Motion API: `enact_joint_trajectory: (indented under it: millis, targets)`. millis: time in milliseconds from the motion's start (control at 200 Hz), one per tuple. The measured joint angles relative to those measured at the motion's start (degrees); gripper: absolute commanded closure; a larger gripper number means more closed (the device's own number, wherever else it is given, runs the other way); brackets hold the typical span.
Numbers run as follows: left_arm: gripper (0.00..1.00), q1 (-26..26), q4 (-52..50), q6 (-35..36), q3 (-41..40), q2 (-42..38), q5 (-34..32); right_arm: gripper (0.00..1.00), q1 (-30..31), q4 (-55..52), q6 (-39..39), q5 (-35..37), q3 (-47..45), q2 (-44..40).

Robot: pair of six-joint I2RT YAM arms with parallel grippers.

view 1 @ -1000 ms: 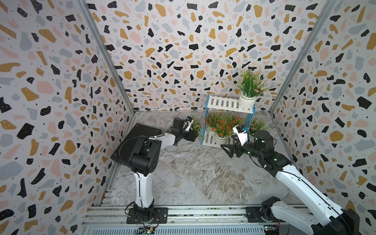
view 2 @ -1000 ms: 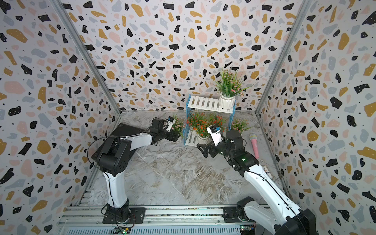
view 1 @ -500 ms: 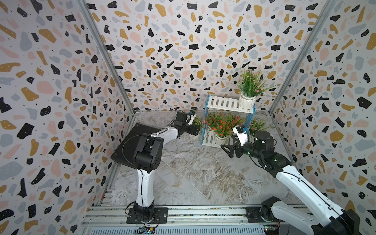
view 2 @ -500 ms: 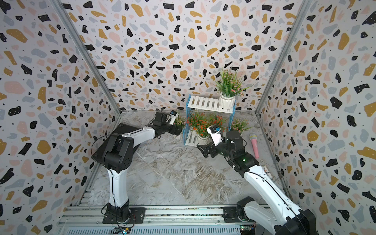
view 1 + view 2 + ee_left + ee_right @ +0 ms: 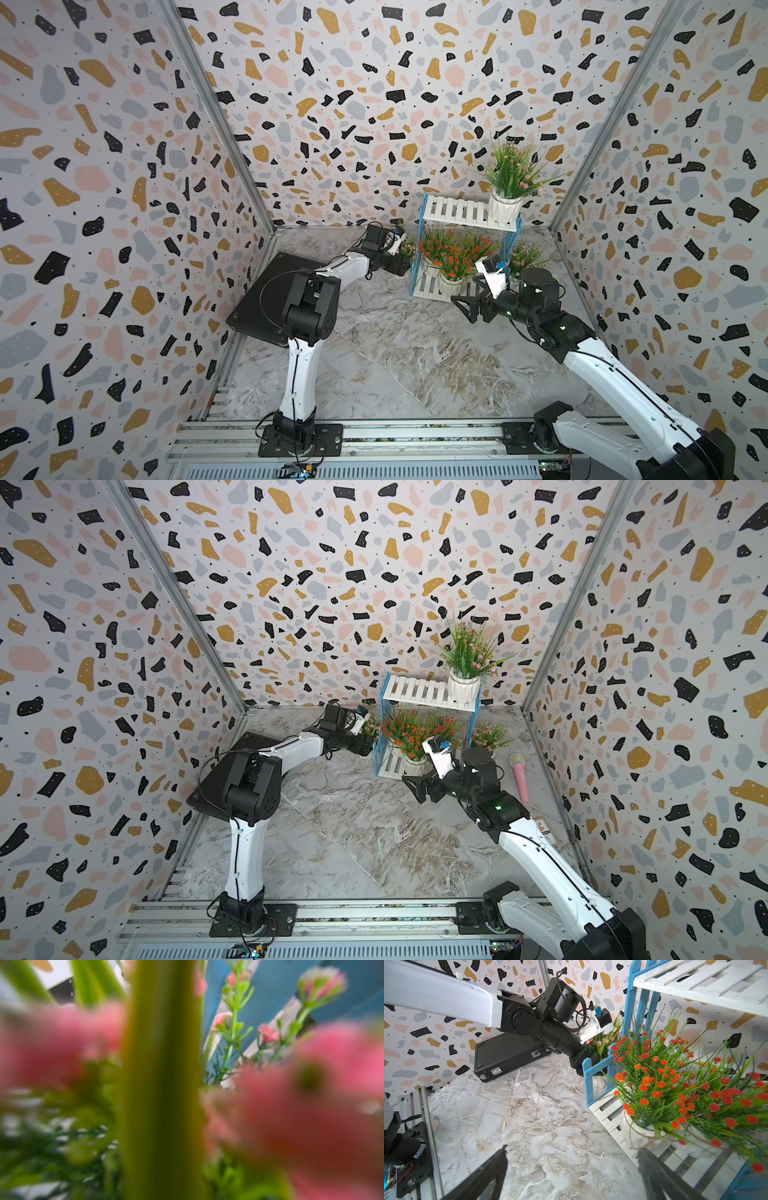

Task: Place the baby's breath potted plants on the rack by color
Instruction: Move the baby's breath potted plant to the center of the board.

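Note:
The rack stands at the back right. A pink baby's breath plant sits on the right of its upper shelf, and orange-red plants fill its lower shelf. Another pink plant stands on the floor right of the rack. My left gripper reaches a third pink plant just left of the rack. Blurred pink blossoms fill the left wrist view and hide the jaws. My right gripper hangs open and empty over the floor, in front of the lower shelf.
A flat black case lies on the floor at the left, under my left arm. A pink microphone lies near the right wall. Patterned walls close in on three sides, and a metal rail runs along the front.
My left gripper has moved farther back and closer to the rack's left side, in among the pink plant there. The right arm has not moved.

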Motion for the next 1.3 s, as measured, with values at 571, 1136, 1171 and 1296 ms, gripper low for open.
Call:
enact_joint_trajectory:
  millis: [571, 1136, 1171, 1296]
  targets:
    - [0.32, -0.35, 7.15, -0.63, -15.85, -10.03, -2.8, 0.0, 0.0, 0.02, -0.17, 0.24, 0.0, 0.0]
    - [0.28, -6.1, 9.7, -12.48, -48.59, -38.12, -12.79, 0.0, 4.31, 1.88, 1.95, -0.55, -1.27, 3.54]
    - [0.28, -7.37, 10.6, -13.05, -50.31, -39.34, -13.64, 0.0, 5.57, 1.97, 1.88, -0.26, -1.27, 4.42]
    - [0.28, -11.17, 14.36, -14.8, -56.37, -43.67, -15.96, 0.0, 9.49, 3.8, 1.77, 0.68, -2.47, 7.28]
